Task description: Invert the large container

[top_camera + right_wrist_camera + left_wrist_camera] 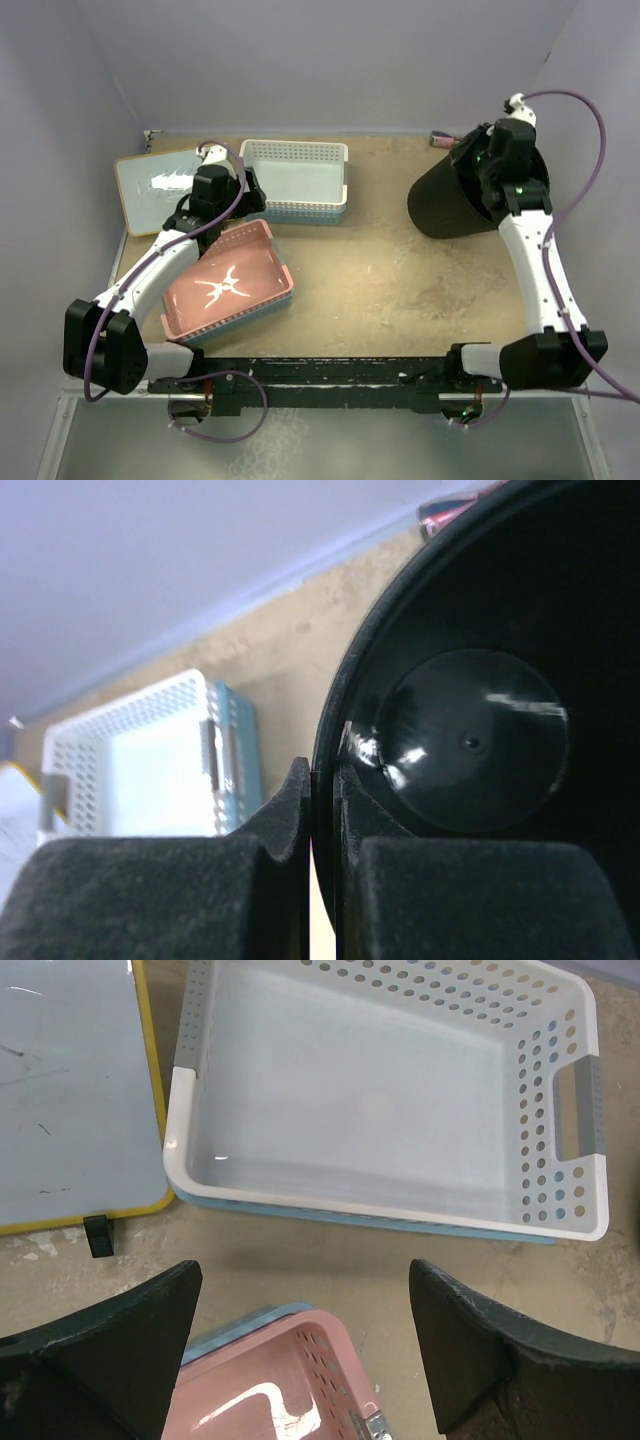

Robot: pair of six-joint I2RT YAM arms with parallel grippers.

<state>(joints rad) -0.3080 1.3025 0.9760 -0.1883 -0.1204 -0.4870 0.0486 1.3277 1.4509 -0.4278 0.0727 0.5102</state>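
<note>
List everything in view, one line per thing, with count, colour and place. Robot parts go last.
large container: 1, black, far right, tilted, held at its rim
white basket: 1, white, far centre-left, sitting in a blue one
pink basket: 1, pink, near left, sitting in a blue one
blue baskets: 2, blue, one under each basket above
whiteboard: 1, white with a yellow edge, far left
small object: 1, pink-red, by the far wall; too small to identify
table: 1, sandy brown
left end effector: 1, black, open, above the gap between the baskets
right end effector: 1, black, shut on the large container's rim
</note>
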